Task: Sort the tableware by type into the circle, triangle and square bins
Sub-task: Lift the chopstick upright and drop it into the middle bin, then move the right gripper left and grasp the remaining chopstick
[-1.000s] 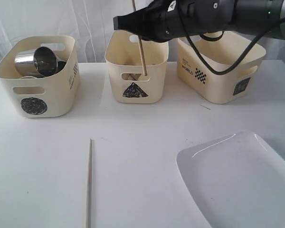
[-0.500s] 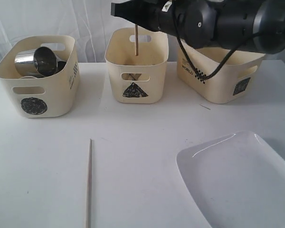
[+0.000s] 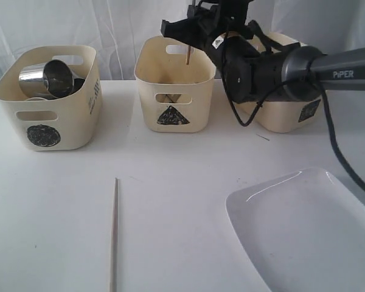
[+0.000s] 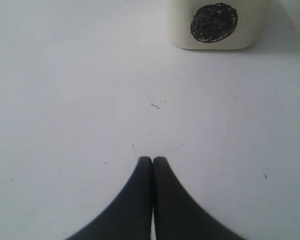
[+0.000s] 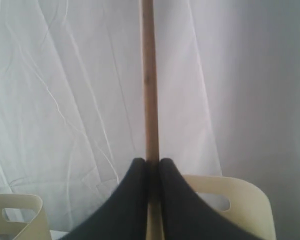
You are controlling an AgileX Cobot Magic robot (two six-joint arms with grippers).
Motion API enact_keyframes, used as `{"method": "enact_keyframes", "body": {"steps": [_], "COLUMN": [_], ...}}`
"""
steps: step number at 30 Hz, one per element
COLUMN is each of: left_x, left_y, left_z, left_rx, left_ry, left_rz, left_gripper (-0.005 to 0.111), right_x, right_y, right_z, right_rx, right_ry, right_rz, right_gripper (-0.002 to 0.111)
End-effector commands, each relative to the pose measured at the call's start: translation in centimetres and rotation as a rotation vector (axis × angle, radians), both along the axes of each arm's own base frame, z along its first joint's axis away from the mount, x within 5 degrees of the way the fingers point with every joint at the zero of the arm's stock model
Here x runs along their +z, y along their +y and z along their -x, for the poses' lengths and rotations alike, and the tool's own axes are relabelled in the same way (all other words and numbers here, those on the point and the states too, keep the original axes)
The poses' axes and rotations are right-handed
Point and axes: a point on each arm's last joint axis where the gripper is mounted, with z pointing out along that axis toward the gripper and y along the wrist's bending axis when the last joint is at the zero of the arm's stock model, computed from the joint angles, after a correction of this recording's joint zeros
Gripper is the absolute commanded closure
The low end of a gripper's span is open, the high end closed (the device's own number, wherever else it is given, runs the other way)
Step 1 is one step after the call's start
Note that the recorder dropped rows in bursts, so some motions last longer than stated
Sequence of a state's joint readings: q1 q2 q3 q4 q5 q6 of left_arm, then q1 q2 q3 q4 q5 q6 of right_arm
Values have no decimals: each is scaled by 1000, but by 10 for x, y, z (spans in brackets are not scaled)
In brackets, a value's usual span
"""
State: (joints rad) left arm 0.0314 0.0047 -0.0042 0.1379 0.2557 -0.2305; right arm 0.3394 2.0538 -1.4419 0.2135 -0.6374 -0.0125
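Observation:
My right gripper (image 3: 185,36) hangs over the back of the triangle bin (image 3: 173,91), shut on a wooden chopstick (image 3: 187,56) that stands nearly upright. The right wrist view shows the stick (image 5: 148,75) clamped between the black fingers (image 5: 135,190). A second chopstick (image 3: 114,231) lies on the table at the front left. The large white plate (image 3: 304,231) sits at the front right. Steel mugs (image 3: 45,79) lie in the circle bin (image 3: 48,115). My left gripper (image 4: 153,160) is shut and empty over bare table, short of the circle bin (image 4: 215,25).
The square bin (image 3: 280,115) stands at the back right, partly hidden behind my right arm (image 3: 267,67). A white curtain (image 3: 109,24) hangs behind the bins. Some dark items show through the triangle bin's handle slot (image 3: 167,97).
My right arm has swung round and drawn back to the right, carrying the chopstick. The stick's lower end has moved back from the triangle bin's front to near its back rim.

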Motion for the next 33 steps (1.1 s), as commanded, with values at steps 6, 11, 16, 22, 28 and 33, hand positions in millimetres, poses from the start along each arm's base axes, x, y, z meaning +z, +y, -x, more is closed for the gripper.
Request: {"method": "enact_keyframes", "body": {"steps": [6, 11, 16, 22, 28, 33], "left_x": [-1, -1, -1, -1, -1, -1], "left_y": [-1, -1, -1, -1, -1, -1], "left_z": [0, 0, 0, 0, 0, 0], "left_rx": [-8, -8, -8, -8, -8, -8], "left_ry": [-6, -6, -6, -6, -6, -6], "left_rz": [10, 10, 10, 10, 10, 10], "left_gripper": [107, 107, 107, 107, 107, 107], "right_x": [-10, -2, 16, 27, 16, -9], "right_y": [7, 7, 6, 2, 39, 113], "right_z": [-27, -24, -3, 43, 99, 161], "right_rx": [15, 28, 100, 204, 319, 517], "right_ry": [-54, 3, 320, 762, 910, 958], "right_rz": [48, 58, 128, 249, 238, 294], "right_gripper": [68, 64, 69, 108, 108, 108]}}
